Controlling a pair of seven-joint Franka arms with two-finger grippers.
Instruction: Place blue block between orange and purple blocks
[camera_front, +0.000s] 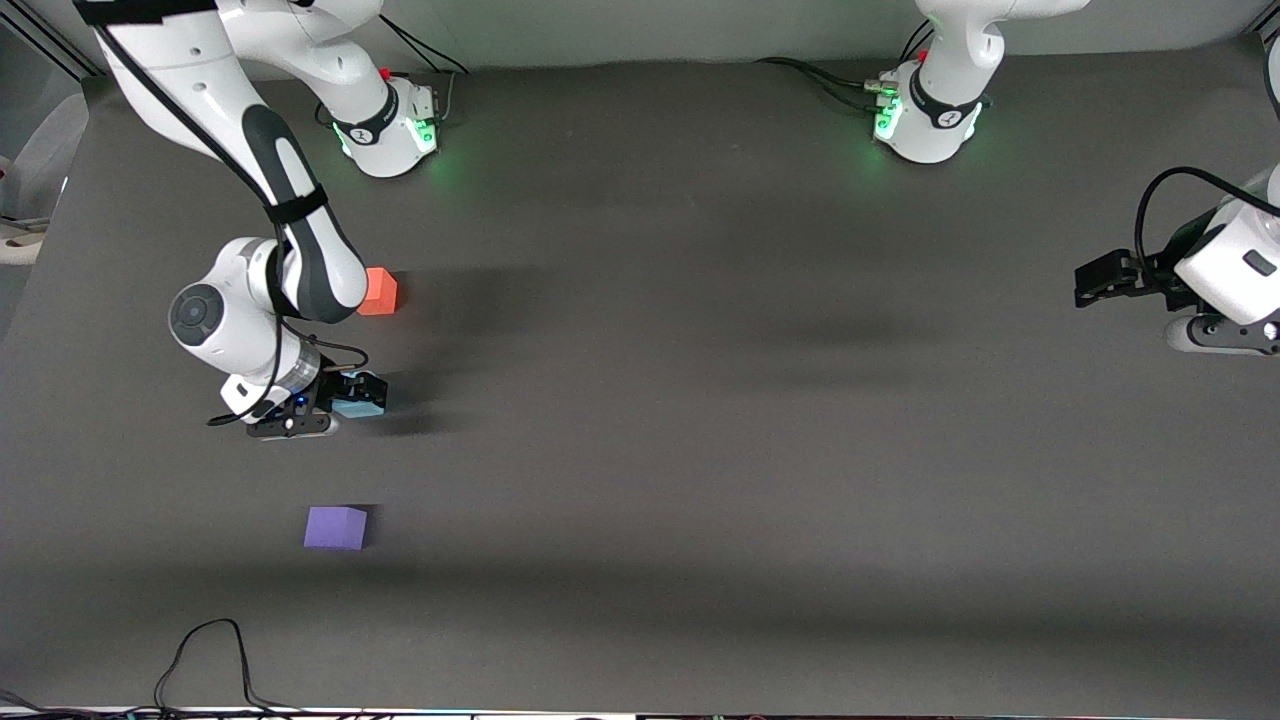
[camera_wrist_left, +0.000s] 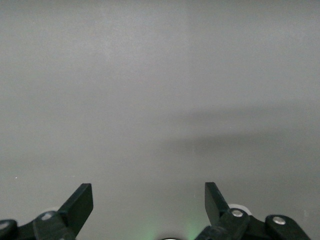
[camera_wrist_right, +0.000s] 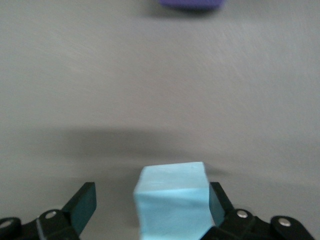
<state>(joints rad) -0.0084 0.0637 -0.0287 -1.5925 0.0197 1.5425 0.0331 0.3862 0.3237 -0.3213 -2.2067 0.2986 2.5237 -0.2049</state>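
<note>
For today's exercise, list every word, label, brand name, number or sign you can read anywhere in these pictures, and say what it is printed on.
None can be read.
Right arm base: a small mark on its black band, too small to read.
Left arm base: the same, too small to read.

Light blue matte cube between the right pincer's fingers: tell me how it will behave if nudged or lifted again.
The light blue matte cube has flat faces and square edges, so it should slide rather than roll or tip. Its matte, foam-like surface suggests it is light and grips well. It looks rigid; the open right pincer has left no visible dent.
</note>
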